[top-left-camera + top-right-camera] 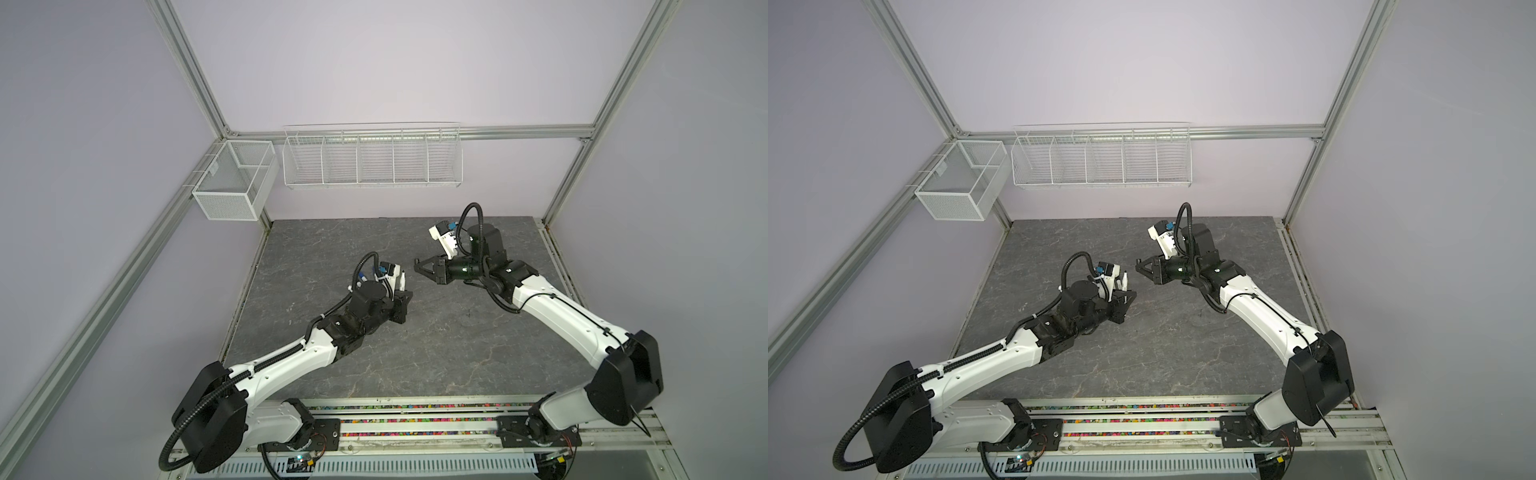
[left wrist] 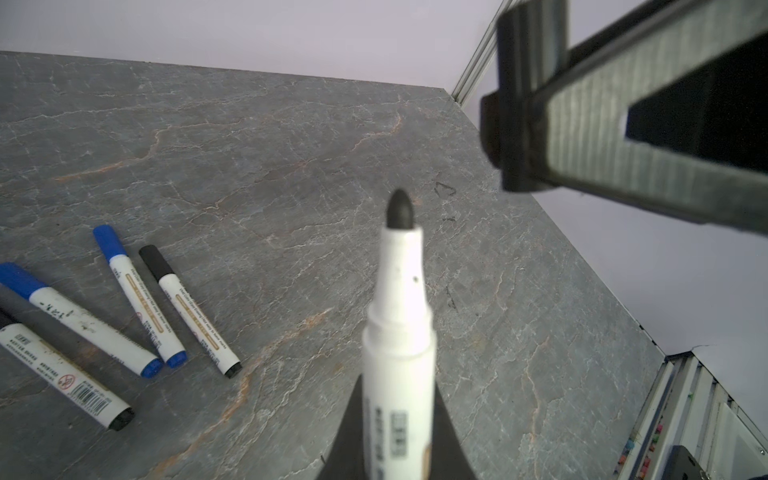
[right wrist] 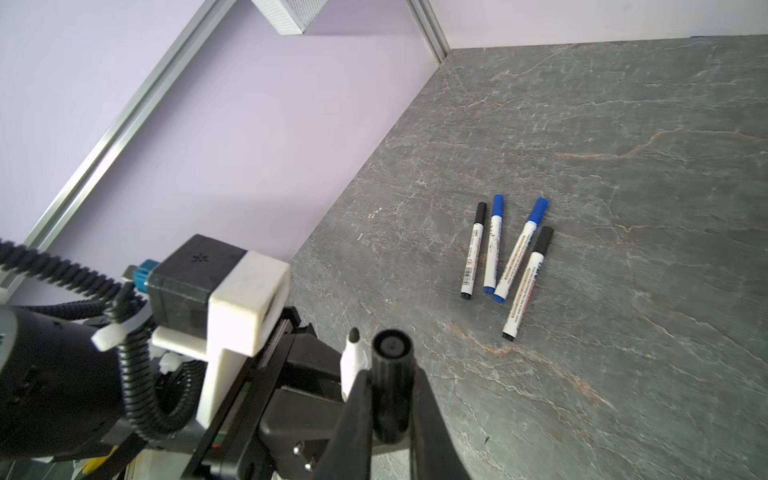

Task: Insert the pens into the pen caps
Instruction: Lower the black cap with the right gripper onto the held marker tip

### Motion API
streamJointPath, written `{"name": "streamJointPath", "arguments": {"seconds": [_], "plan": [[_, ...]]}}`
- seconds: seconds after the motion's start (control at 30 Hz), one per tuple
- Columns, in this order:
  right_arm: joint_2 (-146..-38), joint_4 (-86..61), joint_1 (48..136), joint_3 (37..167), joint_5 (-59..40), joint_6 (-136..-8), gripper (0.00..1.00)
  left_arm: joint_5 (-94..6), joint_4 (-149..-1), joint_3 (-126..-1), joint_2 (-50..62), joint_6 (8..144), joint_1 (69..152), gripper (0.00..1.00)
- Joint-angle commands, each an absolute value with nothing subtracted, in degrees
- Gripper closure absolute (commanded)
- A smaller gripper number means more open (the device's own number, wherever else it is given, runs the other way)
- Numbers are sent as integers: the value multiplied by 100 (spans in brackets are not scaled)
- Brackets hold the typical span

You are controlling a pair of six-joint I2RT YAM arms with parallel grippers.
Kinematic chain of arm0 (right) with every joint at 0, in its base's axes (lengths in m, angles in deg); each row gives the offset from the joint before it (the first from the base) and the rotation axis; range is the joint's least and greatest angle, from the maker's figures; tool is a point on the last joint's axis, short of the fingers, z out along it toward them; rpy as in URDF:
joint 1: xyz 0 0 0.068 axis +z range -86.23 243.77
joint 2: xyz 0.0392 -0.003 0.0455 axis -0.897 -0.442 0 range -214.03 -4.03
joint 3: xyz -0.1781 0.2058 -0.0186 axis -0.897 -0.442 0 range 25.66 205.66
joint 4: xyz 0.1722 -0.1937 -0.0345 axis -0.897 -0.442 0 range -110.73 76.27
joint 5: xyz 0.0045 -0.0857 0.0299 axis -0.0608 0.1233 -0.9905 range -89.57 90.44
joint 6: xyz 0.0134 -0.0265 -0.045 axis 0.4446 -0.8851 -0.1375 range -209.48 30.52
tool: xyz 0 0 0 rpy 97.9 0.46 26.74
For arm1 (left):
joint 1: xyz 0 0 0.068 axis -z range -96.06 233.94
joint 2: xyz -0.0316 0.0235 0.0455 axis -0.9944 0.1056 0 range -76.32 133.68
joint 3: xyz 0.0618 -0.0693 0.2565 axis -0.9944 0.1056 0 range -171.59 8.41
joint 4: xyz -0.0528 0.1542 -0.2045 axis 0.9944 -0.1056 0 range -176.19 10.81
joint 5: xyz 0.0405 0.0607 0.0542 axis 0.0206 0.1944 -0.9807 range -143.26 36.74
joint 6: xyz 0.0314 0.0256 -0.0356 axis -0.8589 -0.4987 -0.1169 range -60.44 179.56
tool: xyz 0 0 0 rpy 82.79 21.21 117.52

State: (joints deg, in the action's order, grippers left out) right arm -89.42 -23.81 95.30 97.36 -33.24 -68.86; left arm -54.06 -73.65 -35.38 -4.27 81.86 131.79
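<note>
Uncapped pen [image 2: 397,332] clamped in left gripper [image 2: 398,415], base hidden; right gripper [image 3: 390,390] clamps black cap [image 3: 391,353].

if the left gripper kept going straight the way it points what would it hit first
Most likely the table, far ahead. The pen in the left gripper stands across the fingers, its tip pointing up; the right gripper with the cap sits beside that line. Depth is unclear, so a graze is possible.

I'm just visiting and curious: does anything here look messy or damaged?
Nothing is broken. The table bears small dark scribbles, and one lying blue pen has a smudged barrel.
</note>
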Motion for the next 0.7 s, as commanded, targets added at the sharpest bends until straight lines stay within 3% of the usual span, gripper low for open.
{"name": "streamJointPath", "arguments": {"seconds": [0.0, 0.67], "plan": [[-8882, -2074, 9604, 9683, -3524, -6818, 87, -5369, -7229, -3762, -396, 8052, 13267, 100], [-9306, -1843, 9658, 9904, -3587, -6777, 87, -5279, -7227, -3809, -337, 7994, 13333, 100]]}}
